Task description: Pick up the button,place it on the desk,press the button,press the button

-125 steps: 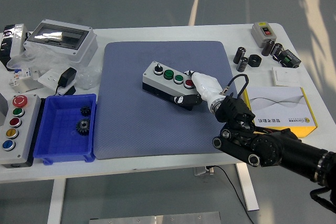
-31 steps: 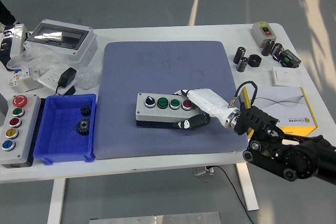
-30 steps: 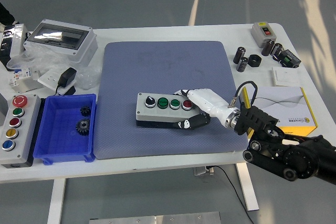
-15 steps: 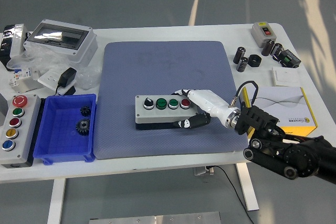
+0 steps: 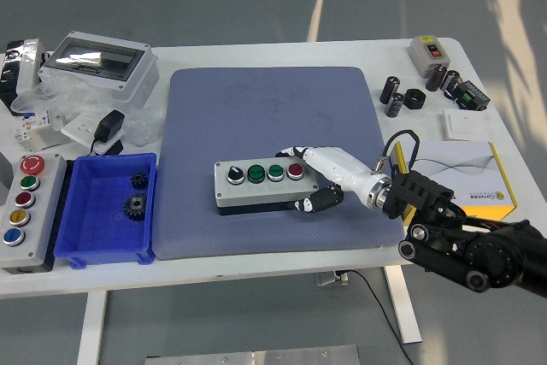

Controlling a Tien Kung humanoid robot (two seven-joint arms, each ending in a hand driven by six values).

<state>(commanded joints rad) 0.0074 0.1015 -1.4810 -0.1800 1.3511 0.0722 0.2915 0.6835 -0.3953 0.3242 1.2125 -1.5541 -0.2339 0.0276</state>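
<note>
- The four-button control box [image 5: 261, 182] lies flat on the blue mat [image 5: 273, 117], centre frame: placing looks done.
- The right hand [image 5: 320, 181] grips the box's right end.
- Both presses appear left to do.

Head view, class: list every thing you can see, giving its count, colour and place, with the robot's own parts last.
button box: 1, grey with black, green and red buttons, on the mat
mat: 1, blue-grey, table centre
bin: 1, blue, left, holding two dark gears
control station: 1, grey with five coloured buttons, far left
enclosure: 1, grey with clear lid, far left corner
adapter: 1, black, beside the bin
switch box: 1, grey, far right corner
carton: 1, white and yellow, right
robot hand: 1, white and black, right one, gripping the button box's right end
</note>
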